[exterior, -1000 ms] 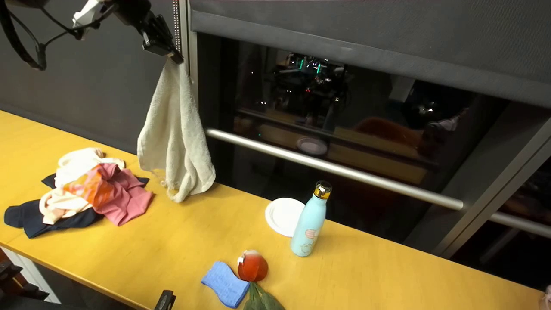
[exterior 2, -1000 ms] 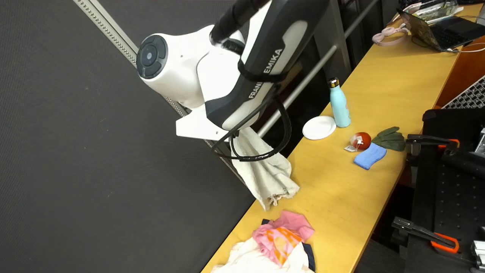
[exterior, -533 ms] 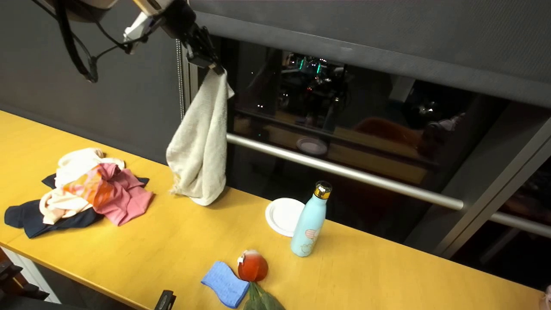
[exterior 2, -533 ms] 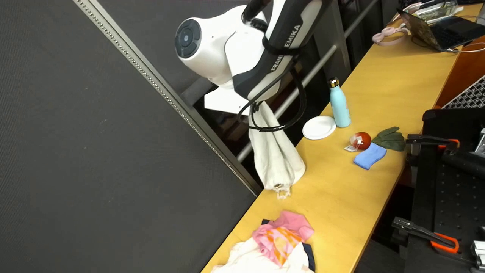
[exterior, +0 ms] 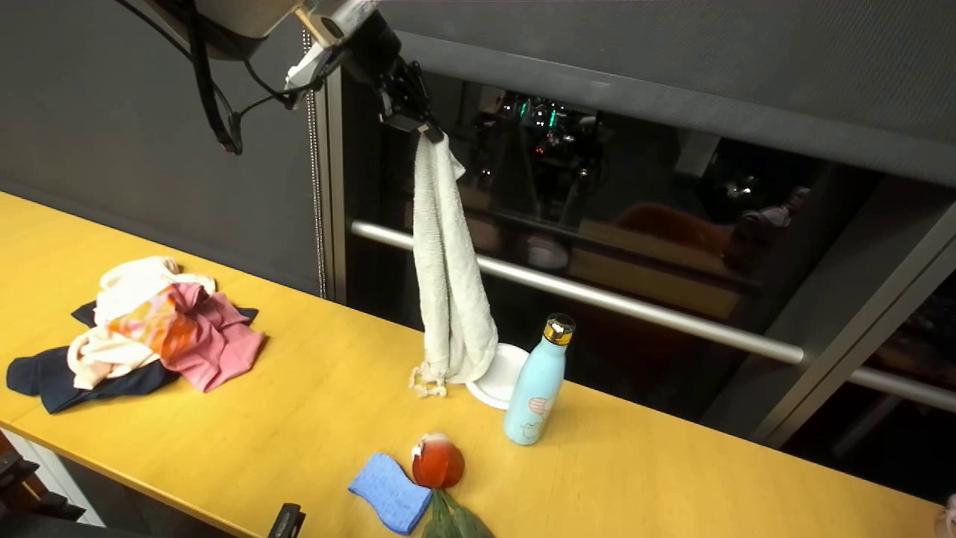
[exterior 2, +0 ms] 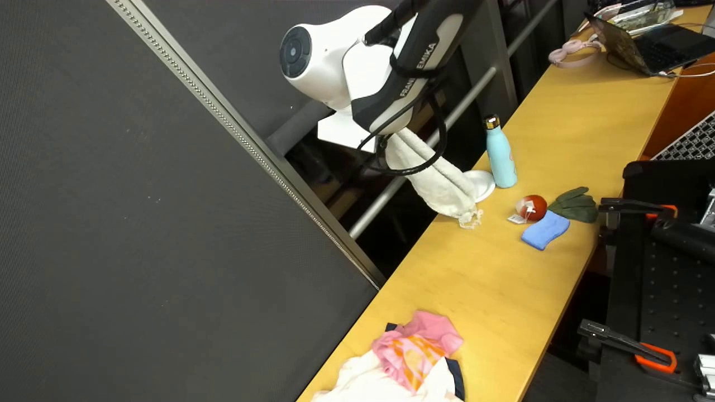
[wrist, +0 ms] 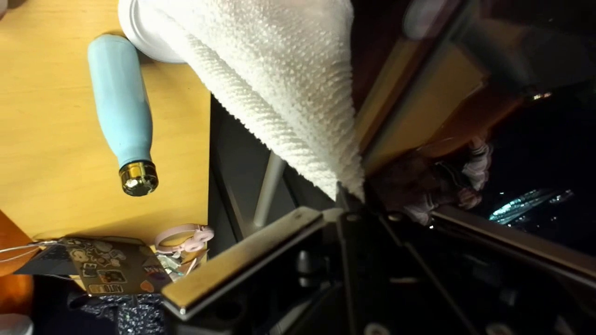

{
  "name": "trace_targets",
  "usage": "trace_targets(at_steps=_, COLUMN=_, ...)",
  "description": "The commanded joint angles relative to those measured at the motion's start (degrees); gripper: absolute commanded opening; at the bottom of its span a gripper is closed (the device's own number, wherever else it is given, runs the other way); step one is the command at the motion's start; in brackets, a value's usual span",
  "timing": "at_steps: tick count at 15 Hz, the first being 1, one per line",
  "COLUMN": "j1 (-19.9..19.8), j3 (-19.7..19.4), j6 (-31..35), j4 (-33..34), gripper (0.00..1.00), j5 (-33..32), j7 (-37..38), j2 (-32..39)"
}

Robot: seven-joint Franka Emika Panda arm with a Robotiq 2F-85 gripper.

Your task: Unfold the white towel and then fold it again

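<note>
The white towel hangs in a long narrow bundle from my gripper, which is shut on its top end high above the table. Its frayed lower end is close to the table in front of the white plate; whether it touches is unclear. In an exterior view the towel shows behind the arm's cable loop, and the gripper is hidden by the arm. In the wrist view the towel runs up from the closed fingertips and covers part of the plate.
A white plate and light blue bottle stand right beside the towel. A red round object, blue cloth and green glove lie nearer the front edge. A clothes heap lies left. A window rail runs behind.
My gripper has carried the hanging towel along the table, away from the clothes heap toward the plate and bottle. The towel now hangs narrower and partly covers the plate. Other objects have not moved.
</note>
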Motion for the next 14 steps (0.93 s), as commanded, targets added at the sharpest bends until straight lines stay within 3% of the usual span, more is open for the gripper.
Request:
trace_targets(at_steps=1, j1=4.09, j3=2.61, j6=-6.43, j4=-3.32, gripper=0.01, j5=-4.63, j7=3.51, j2=-3.0)
trace_targets(at_steps=4, j1=4.98, j3=5.65, j6=-9.29, j4=-3.76, gripper=0.01, j5=-7.45, j7=5.28, j2=-3.69)
trace_targets(at_steps=8, j1=3.07, j3=13.09, j6=-7.02, j4=-13.25, gripper=0.01, j5=-5.6, j7=-4.42, j2=-8.91)
trace_targets(at_steps=14, j1=0.55, j3=18.51, j6=-0.37, j4=-24.6, gripper=0.01, j5=-5.42, j7=-16.13, j2=-11.93)
